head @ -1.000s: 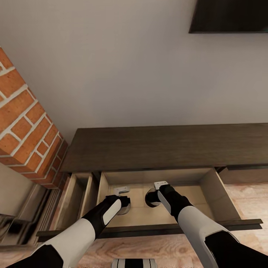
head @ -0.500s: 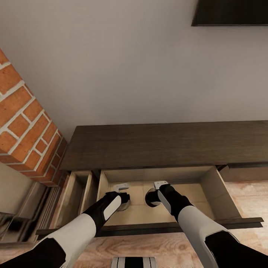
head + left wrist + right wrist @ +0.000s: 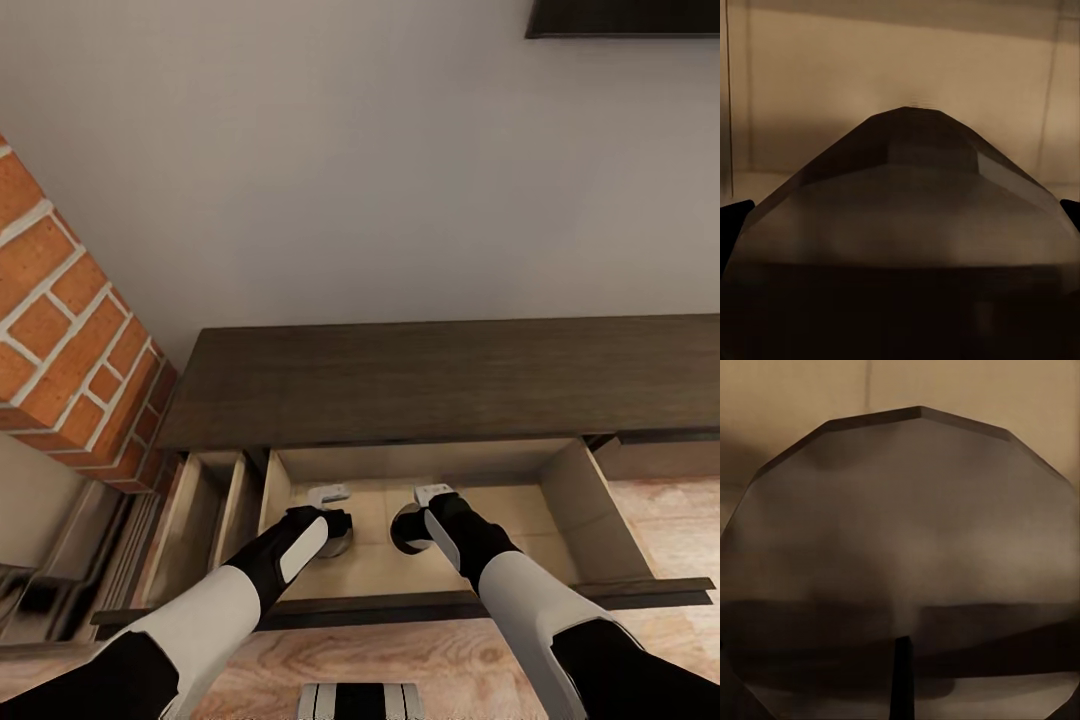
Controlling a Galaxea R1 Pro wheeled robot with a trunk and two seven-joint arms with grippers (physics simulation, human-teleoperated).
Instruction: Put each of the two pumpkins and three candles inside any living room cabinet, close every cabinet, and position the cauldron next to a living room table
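The long dark brown cabinet (image 3: 440,380) stands against the wall with its wide drawer (image 3: 600,510) pulled out. Both my arms reach down into that drawer. My left gripper (image 3: 330,497) is shut on a tan candle (image 3: 338,541) low over the drawer floor. The left wrist view shows this candle (image 3: 907,210) close up, with dark fingertips (image 3: 731,221) at either side. My right gripper (image 3: 432,494) is shut on a second candle (image 3: 403,530) beside the first. That candle's round end (image 3: 907,532) with its dark wick looms large in the right wrist view. Pumpkins and cauldron are out of view.
A brick column (image 3: 60,330) rises at the left, close to the cabinet's end. A narrower drawer (image 3: 205,510) beside the wide one also stands open. A dark panel (image 3: 620,18) hangs on the wall at the top right. Wood floor (image 3: 660,520) lies to the right.
The whole head view has shifted slightly, so the camera moved. Both grippers stay inside the open drawer with their candles, the left one a little further in.
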